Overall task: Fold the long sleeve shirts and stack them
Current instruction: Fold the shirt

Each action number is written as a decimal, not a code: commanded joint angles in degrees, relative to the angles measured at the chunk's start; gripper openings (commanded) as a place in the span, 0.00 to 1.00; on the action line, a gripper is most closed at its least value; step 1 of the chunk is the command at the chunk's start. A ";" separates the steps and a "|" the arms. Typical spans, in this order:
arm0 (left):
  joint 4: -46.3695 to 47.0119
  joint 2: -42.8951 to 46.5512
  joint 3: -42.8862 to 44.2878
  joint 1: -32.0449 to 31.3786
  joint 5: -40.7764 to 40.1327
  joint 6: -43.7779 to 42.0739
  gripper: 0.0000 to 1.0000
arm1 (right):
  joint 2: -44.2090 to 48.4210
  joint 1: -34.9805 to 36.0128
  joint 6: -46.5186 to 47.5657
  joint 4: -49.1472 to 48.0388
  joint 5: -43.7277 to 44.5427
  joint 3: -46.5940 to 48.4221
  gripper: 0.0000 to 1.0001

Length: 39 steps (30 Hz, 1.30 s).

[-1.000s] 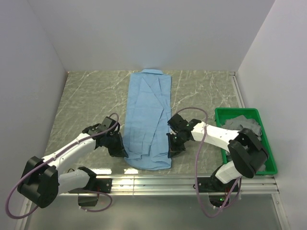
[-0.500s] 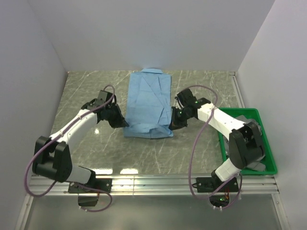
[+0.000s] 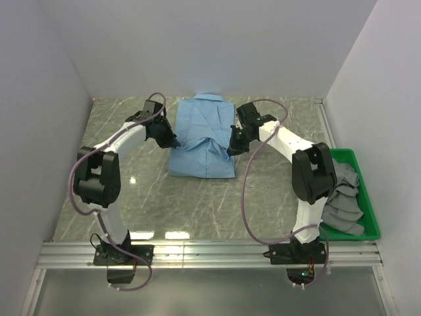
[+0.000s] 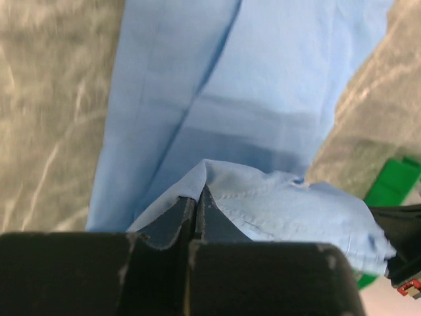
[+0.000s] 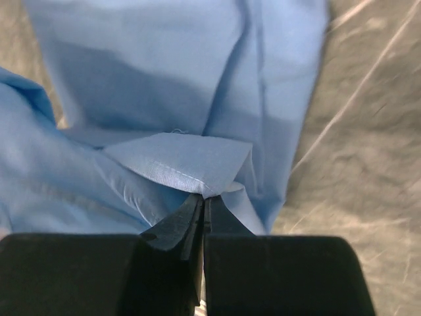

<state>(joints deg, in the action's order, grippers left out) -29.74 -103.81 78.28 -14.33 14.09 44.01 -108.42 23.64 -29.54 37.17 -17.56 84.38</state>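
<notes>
**A:** From above, where is the light blue shirt [image 3: 200, 148] lying?
**B:** On the bench [image 3: 118, 125], far middle, with its near half doubling over. The left tool [image 3: 170, 141] and right tool [image 3: 231, 150] are each clenching a hem corner. Grey cloth [image 3: 342, 197] is sitting in the green bin [image 3: 370, 209].
**A:** Left wrist?
**B:** The tool [image 4: 195, 204] is pinching blue hem.
**A:** Right wrist?
**B:** The tool [image 5: 202, 207] is pinching a stitched corner above the shirt [image 5: 151, 66].

No readable text, label or number appears in any view.

Both arms extended far forward; left claw [image 3: 170, 141], right claw [image 3: 232, 148] each clamped on shirt [image 3: 200, 157].
</notes>
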 commanded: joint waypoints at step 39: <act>14.44 18.54 -9.63 -5.97 -13.91 -11.49 0.79 | 8.50 3.78 9.50 -27.40 -5.10 -5.02 0.49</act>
<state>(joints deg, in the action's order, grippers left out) -14.41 -86.39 72.47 -19.53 1.39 33.69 -96.57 25.80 -23.29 15.79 -14.09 80.53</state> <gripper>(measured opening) 0.794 0.491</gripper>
